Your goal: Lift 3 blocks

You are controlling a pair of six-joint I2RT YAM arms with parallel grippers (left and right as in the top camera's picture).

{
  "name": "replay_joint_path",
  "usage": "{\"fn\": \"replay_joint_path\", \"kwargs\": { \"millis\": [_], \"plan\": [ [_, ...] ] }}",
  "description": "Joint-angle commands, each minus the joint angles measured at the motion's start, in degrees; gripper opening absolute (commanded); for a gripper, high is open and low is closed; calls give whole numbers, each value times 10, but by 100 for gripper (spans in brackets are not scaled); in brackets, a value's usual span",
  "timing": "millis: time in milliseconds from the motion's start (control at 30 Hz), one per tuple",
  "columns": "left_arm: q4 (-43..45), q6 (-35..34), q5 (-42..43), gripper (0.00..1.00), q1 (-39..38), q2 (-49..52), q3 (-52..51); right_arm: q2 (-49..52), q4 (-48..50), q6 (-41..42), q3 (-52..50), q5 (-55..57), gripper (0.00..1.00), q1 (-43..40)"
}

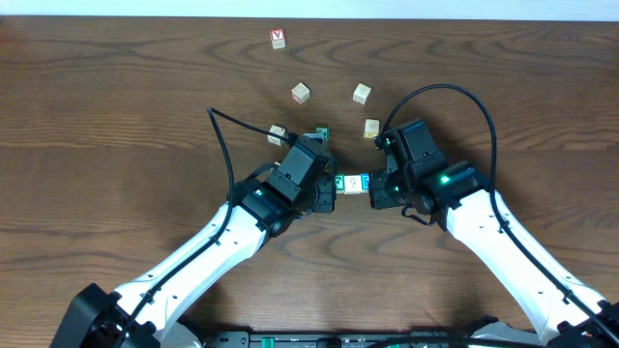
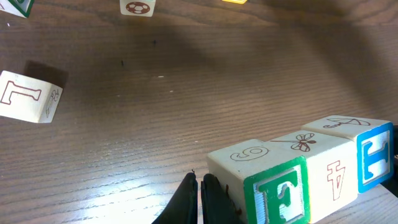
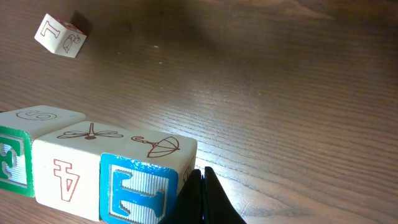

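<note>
A: Where do the three blocks stand?

B: In one straight row at the middle of the bench [image 1: 116,116], face against face: the green block [image 1: 340,181], the cream block [image 1: 354,184], the blue block [image 1: 366,183]. Whether the row is off the wood, I cannot tell.

A: And the claws?

B: The left claw [image 2: 199,180] has its fingers fully together and grips nothing. Its tip seems to touch the outer end of the green block. The right claw [image 3: 202,177] is closed the same way, at the outer end of the blue block.

A: What lies close around?

B: A second green cube [image 1: 320,133] and a pale cube [image 1: 278,133] are just beside the left wrist. A tan cube [image 1: 371,128] is just beside the right wrist. Farther back lie the left far cube [image 1: 301,93] and the right far cube [image 1: 362,93], well apart from the arms.

A: Edges, open room?

B: The red-lettered cube [image 1: 279,38] sits near the far edge. Bare wood is wide on both sides of the arms.
</note>
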Motion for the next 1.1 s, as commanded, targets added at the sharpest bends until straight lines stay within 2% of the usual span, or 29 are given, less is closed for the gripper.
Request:
{"fn": "replay_joint_path", "kwargs": {
  "millis": [0, 1067],
  "plan": [
    [23, 10, 99, 7, -24, -18, 45, -7, 15, -2, 22, -140, 1, 36],
    [24, 7, 99, 7, -31, 12, 45, 10, 15, -2, 22, -136, 1, 37]
  ]
}}
